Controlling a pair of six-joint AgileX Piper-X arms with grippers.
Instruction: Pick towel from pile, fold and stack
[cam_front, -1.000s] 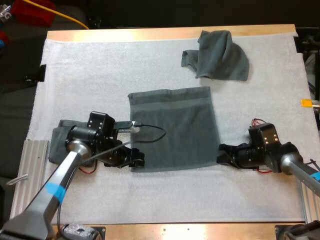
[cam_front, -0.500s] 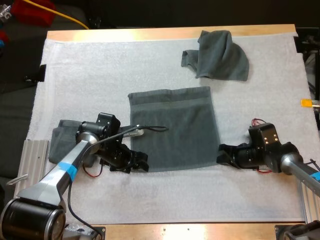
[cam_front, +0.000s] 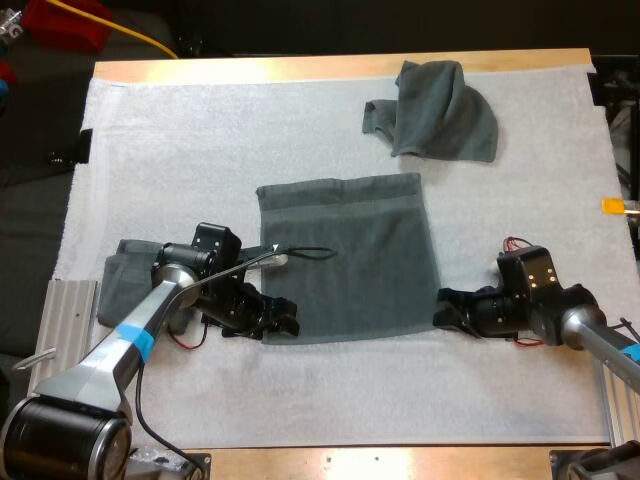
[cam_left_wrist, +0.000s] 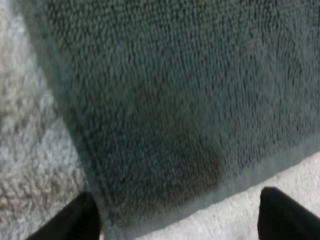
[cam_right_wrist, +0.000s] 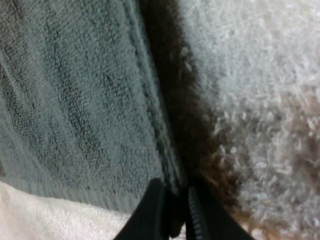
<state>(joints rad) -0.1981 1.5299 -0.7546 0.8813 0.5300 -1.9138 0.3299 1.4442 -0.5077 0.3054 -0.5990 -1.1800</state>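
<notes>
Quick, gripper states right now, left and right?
Left gripper: jaws open, astride the flat towel's near corner.
Right gripper: jaws shut on the flat towel's edge.

The white mat (cam_front: 200, 140) lies bare across its far left half and along the whole near strip in front of both arms, giving clear room to pass. A flat towel (cam_front: 348, 258) covers the middle. A crumpled towel (cam_front: 440, 110) sits at the far right, slightly apart from the flat one, with a bare band of mat between them. A folded stack (cam_front: 112, 285) lies near the mat's left edge, partly under the left arm. The left claw (cam_front: 283, 325) occupies the flat towel's near left corner, and the right claw (cam_front: 447, 308) its near right corner.
</notes>
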